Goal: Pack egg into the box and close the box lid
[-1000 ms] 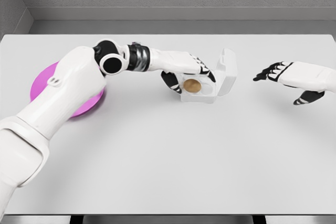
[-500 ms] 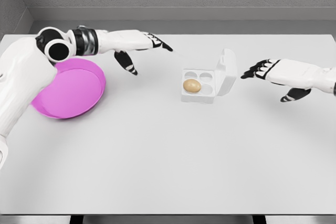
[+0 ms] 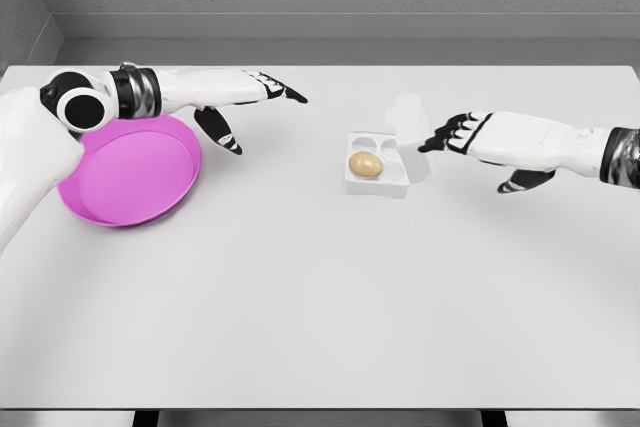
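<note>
Centrally on the flat white counter (image 3: 320,307) sits a small white moulded box (image 3: 378,164) with round hollows, and a tan oval egg (image 3: 365,164) lies in its front left hollow. Its hinged white lid (image 3: 410,132) stands raised along the right edge, tilted over the tray but not shut. At the right, the white-and-black right hand (image 3: 480,135) reaches in with its fingers (image 3: 440,139) stretched out and spread, holding nothing, the tips just at the lid's outer face; whether they touch it I cannot tell. Far to the left, the left hand (image 3: 240,97) hovers with fingers (image 3: 285,94) extended and apart, also holding nothing, just beside a round shallow magenta plastic bowl (image 3: 130,169) resting near the counter's left edge, well apart from the box.
</note>
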Available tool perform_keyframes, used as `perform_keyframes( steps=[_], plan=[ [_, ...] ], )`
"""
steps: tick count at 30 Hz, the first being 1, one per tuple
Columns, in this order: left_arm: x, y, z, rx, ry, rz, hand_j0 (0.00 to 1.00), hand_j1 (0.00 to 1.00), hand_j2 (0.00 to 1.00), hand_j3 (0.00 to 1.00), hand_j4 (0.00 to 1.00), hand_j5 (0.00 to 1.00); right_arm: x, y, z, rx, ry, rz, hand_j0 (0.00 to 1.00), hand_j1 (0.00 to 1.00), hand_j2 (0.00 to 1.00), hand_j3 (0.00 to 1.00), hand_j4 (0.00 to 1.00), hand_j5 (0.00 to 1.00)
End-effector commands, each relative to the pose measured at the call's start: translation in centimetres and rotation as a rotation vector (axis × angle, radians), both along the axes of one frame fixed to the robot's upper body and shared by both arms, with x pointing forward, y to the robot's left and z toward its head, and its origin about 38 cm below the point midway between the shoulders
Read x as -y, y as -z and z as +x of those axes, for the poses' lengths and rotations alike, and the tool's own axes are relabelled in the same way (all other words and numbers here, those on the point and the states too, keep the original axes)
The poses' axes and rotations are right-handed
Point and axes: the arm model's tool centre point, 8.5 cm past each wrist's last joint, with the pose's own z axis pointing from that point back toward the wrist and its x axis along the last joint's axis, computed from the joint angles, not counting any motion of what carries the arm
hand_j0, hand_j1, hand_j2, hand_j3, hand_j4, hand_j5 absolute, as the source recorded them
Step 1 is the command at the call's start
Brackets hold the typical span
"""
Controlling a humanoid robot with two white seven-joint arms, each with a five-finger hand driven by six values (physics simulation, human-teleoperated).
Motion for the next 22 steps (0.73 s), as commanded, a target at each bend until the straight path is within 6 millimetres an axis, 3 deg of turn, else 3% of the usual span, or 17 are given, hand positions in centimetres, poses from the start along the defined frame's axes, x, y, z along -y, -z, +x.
perform_keyframes(
  steps=[1, 6, 10, 11, 12, 13, 22],
  plan=[
    [-0.3, -0.1, 0.0, 0.0, -0.008, -0.005, 1.0, 1.0, 1.0, 1.0, 1.0, 1.0, -2.0, -0.3, -0.5, 0.012, -0.05, 0.03, 1.0, 1.0, 1.0, 1.0, 1.0, 1.0],
    [-0.8, -0.2, 0.1, 0.001, -0.016, -0.002, 1.0, 1.0, 1.0, 1.0, 1.0, 1.0, -2.7, -0.6, -0.3, 0.021, -0.066, 0.036, 1.0, 1.0, 1.0, 1.0, 1.0, 1.0],
    [-0.9, -0.3, 0.1, 0.001, -0.02, -0.005, 1.0, 1.0, 1.0, 1.0, 1.0, 1.0, -1.8, -0.7, 0.3, 0.019, -0.031, 0.044, 1.0, 1.0, 1.0, 1.0, 1.0, 1.0],
    [-1.1, -0.5, 0.1, 0.006, -0.019, -0.004, 1.0, 1.0, 1.0, 1.0, 1.0, 1.0, -1.0, -0.8, 0.7, 0.018, -0.006, 0.056, 1.0, 1.0, 1.0, 1.0, 1.0, 1.0],
    [-1.2, -0.5, 0.1, 0.005, -0.021, -0.001, 1.0, 1.0, 1.0, 1.0, 1.0, 1.0, 1.5, -1.0, 1.8, 0.015, 0.077, 0.079, 1.0, 1.0, 1.0, 1.0, 1.0, 1.0],
    [-1.2, -0.4, 0.2, 0.003, -0.024, -0.001, 1.0, 1.0, 1.0, 1.0, 1.0, 1.0, 2.6, -0.7, 2.2, 0.002, 0.115, 0.085, 1.0, 1.0, 1.0, 1.0, 1.0, 1.0],
    [-1.5, 0.3, 0.1, -0.014, -0.034, 0.0, 1.0, 1.0, 1.0, 1.0, 1.0, 1.0, 2.6, -0.4, 2.1, -0.005, 0.113, 0.079, 1.0, 1.0, 1.0, 1.0, 1.0, 1.0]
  ],
)
